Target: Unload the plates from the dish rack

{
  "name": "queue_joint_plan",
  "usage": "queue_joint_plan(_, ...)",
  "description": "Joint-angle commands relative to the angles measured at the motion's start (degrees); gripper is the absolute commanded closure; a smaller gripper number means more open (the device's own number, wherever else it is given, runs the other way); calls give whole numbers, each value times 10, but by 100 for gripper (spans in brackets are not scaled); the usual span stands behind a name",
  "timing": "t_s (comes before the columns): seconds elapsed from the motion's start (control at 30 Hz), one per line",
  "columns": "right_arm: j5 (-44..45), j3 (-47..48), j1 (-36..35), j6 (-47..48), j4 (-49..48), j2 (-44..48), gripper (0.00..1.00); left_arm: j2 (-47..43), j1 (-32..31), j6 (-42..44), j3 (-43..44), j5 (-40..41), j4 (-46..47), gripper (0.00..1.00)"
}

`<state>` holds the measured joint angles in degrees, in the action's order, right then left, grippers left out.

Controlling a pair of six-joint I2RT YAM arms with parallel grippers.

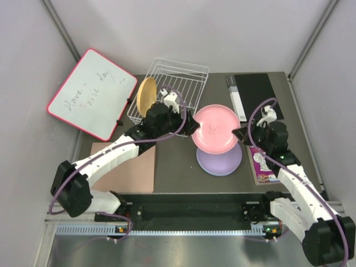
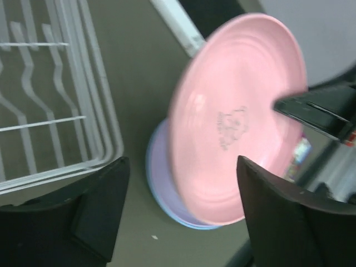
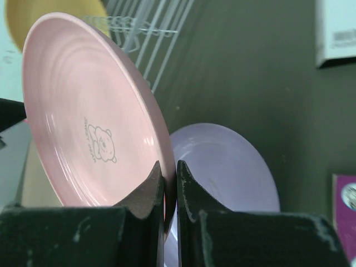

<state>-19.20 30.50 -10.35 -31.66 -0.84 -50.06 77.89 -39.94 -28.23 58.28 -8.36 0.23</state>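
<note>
1. Right end effector point(image 3: 167, 169), nearest in: fingers pinched almost together on the right rim of the pink plate point(image 1: 216, 129), a firm hold on its edge.
2. The purple plate point(image 1: 219, 158) lay flat on the counter point(image 1: 175, 161), face up, just beside a printed booklet point(image 1: 261, 162) on its right.
3. The pink plate hung tilted above it, overlapping its far half. Its printed face was turned up and toward the left arm, with its gripped rim the low side in the right wrist view.
4. Bare counter lay open to the left, between the purple plate and a brown mat point(image 1: 133, 172).
5. Left end effector point(image 2: 182, 167): jaws wide apart, holding nothing, close by the pink plate's left rim; whether it touched, I couldn't tell.
6. Farther back, the dish rack point(image 1: 178, 62) sat with most of its dividers empty. The orange-yellow plate point(image 1: 146, 95) stood on edge at its left end, long axis running near to far.
7. A whiteboard point(image 1: 92, 94) lay beyond the counter's left edge.
</note>
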Motion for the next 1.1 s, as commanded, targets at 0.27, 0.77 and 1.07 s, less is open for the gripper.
queue_joint_plan(0.27,140,-25,-2,6,166,52,100,-87,2,247,-23,445,48,6)
queue_joint_plan(0.77,108,-43,-13,5,101,-30,68,9,116,285,-7,455,117,4)
queue_joint_plan(1.07,215,57,-26,63,213,15,45,83,183,302,17,437,185,6)
